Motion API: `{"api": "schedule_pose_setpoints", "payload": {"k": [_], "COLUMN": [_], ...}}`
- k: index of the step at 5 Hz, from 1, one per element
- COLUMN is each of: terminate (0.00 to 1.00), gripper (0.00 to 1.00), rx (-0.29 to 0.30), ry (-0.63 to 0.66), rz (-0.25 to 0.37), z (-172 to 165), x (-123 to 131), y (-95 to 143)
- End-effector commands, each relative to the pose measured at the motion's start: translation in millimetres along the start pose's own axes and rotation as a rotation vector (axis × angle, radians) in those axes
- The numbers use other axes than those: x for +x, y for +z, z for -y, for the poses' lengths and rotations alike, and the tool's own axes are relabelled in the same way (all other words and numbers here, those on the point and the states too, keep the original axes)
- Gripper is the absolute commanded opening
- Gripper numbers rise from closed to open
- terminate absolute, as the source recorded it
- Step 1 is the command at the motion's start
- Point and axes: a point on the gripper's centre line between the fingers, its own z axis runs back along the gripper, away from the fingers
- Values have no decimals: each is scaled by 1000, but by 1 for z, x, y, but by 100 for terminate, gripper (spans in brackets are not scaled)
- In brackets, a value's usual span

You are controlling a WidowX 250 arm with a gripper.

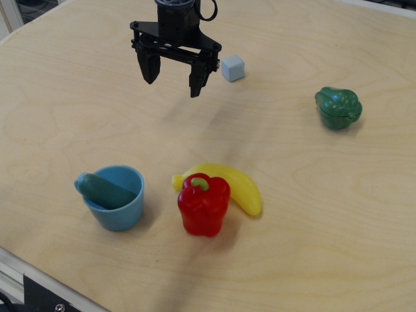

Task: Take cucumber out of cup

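Cucumber lying tilted across the cup, one rounded end poking out over the rim on the side away from the red pepper, the other end sunk inside toward the far wall. Likely to go wrong in several ways: cup looks light and unanchored, so a finger catching its rim on the descent could tip or drag it; smooth, rounded toy may squirt out of a pinch taken too near the protruding end; a lift along the wrong line could jam the lower end against the inner wall and carry the cup up too. Red pepper and banana just beside the cup on one side, leaving less room for a wide approach from there. Gripper hanging well above and beyond the cup, near the small grey cube, pointing straight down, fingers spread wide with nothing between them. Green pepper well apart from the cup, out of the way.
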Motion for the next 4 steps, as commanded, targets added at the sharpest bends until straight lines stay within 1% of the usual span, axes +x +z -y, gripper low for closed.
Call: {"api": "schedule_pose_setpoints", "payload": {"k": [1,2,3,4], "terminate": [0,0,0,0], "gripper": [100,100,100,100], "rx": [0,4,12,1], "ry": [0,-22,-38,-68], "rz": [0,16,12,18], "z": [0,-9,-15,-24], "x": [0,-23,-47,-79], "y": [0,8,20,29]}}
